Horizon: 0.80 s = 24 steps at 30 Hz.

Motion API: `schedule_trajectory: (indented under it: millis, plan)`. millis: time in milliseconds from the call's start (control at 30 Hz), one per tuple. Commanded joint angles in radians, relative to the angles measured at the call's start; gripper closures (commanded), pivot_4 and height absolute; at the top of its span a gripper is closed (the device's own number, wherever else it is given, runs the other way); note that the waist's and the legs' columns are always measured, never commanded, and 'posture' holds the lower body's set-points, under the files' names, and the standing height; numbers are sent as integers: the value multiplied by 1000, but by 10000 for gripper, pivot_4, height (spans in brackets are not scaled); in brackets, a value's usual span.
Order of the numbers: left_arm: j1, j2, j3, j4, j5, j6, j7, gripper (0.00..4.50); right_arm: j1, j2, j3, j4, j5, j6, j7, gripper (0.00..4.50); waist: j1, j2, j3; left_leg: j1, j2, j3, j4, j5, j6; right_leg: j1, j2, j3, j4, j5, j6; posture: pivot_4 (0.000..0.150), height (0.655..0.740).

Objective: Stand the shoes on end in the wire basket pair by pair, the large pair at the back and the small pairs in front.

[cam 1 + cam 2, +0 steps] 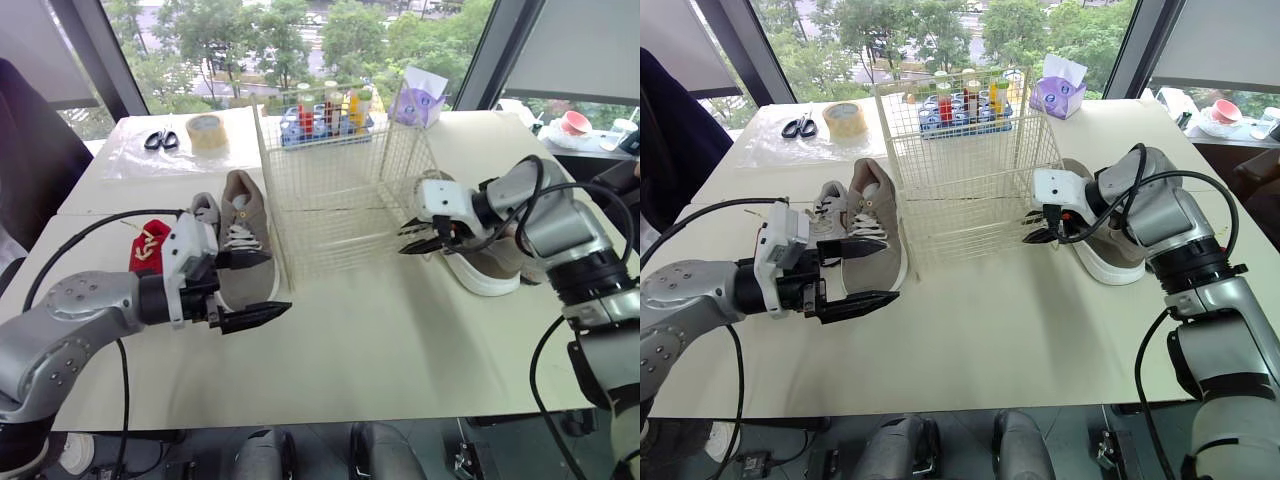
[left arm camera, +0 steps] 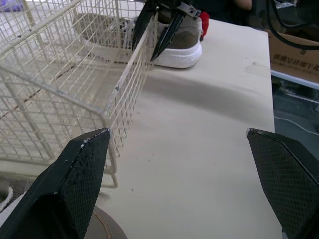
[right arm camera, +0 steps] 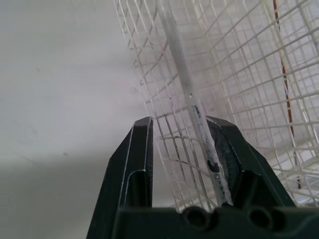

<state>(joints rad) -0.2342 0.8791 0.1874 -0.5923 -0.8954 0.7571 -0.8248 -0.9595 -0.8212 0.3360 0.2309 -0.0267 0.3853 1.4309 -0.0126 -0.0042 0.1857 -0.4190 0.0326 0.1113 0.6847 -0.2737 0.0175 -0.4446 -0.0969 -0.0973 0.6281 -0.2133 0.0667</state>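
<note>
The cream wire basket [image 1: 340,185] stands mid-table with nothing in it. My right gripper [image 1: 415,238] is at its front right corner, fingers closed on a thick edge wire [image 3: 187,84]. Behind that gripper lies a large taupe shoe with a white sole [image 1: 490,268]. Left of the basket lie a large taupe laced shoe and a small grey one, soles down. A small red shoe [image 1: 148,245] sits further left. My left gripper [image 1: 255,290] hovers open and empty just in front of the laced shoes, pointing towards the basket [image 2: 75,64].
At the back of the table are scissors [image 1: 160,139] and a tape roll [image 1: 207,130] on a plastic sheet, a blue crate of bottles [image 1: 325,118] and a purple tissue pack [image 1: 420,100]. Bare tabletop [image 1: 380,340] lies in front of the basket.
</note>
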Motion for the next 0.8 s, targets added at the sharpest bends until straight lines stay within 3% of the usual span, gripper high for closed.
schedule_trajectory:
  millis: [33, 267, 600, 800]
  plan:
    - [-17, -7, 2, -9, 9, -23, -5, 0, 35, -28, -5, -198, -10, 104, -14, 33857, 1, 0, 0, 0, 0, 0, 0, 0, 0, 0, 0, 0, 0, 0, 0, 1500, 7400]
    - [-17, -20, -2, -14, 19, -22, -4, 0, 137, -10, -17, -411, -23, 222, -127, 33857, -3, 0, 0, 1, 0, 0, 0, 0, 0, 0, 0, 0, 1, 0, 0, 1500, 7400]
    - [-1, -25, 6, -25, 13, -16, 5, 0, 196, 18, -14, -637, 0, 598, -273, 33857, 1, 0, 0, 1, 0, -1, 0, 0, -1, 0, 0, 0, 1, 0, 0, 1500, 7400]
    - [-3, -29, 4, -26, 13, -15, 6, 0, 230, 0, 1, -749, 29, 728, -322, 33857, 3, 0, 0, 1, 0, -1, 0, 0, 1, 1, 0, 0, 1, 0, 0, 1500, 7400]
